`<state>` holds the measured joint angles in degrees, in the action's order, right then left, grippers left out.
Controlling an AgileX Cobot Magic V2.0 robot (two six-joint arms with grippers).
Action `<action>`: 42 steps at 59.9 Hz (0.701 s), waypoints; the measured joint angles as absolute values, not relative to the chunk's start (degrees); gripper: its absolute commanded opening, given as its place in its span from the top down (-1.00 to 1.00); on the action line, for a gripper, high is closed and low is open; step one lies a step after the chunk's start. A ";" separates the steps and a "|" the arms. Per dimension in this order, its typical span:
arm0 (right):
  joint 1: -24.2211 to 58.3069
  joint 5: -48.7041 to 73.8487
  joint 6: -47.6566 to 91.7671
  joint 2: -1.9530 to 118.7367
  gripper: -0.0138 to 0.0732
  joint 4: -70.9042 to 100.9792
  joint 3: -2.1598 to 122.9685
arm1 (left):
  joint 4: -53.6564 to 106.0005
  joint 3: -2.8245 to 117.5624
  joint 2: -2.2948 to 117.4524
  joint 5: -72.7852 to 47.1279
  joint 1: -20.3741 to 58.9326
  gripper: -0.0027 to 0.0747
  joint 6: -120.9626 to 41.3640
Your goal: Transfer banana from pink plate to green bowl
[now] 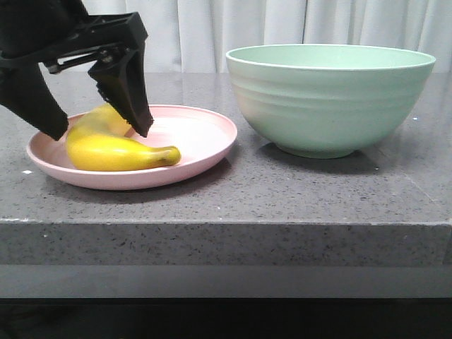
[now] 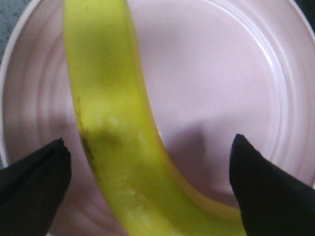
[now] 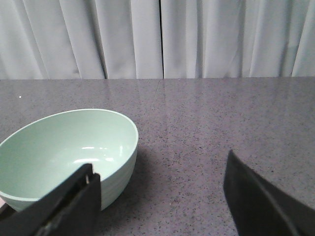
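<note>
A speckled grey stone countertop point(image 1: 282, 191) runs in front of pale pleated curtains point(image 3: 162, 39). The left gripper point(image 1: 99, 131) hangs spread wide over the pink plate point(image 1: 205, 141), its two black fingers point(image 1: 127, 85) straddling the banana point(image 1: 116, 152) without visibly pressing it. The banana lies in the plate directly between and below those fingertips, its dark stem tip pointing away from the gripper toward the green bowl point(image 1: 328, 99). The bowl stands on the counter well off to the left gripper's right side, just beside the plate's rim. The right gripper point(image 3: 162, 196) is parted too, holding nothing, with the bowl near its left finger.
</note>
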<state>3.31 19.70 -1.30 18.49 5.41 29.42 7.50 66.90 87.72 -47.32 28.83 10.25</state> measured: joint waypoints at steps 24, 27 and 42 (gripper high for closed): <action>3.31 19.80 -1.30 18.49 -0.56 5.41 29.42 | 5.83 66.94 90.65 -45.96 28.83 -0.24 10.25; 3.31 19.80 -1.30 18.49 -0.56 5.41 29.42 | 5.70 66.94 90.65 -45.81 28.70 -0.11 10.25; 3.31 19.80 -1.30 18.49 -0.56 5.41 29.42 | 5.70 66.94 90.65 -43.63 26.08 0.12 10.47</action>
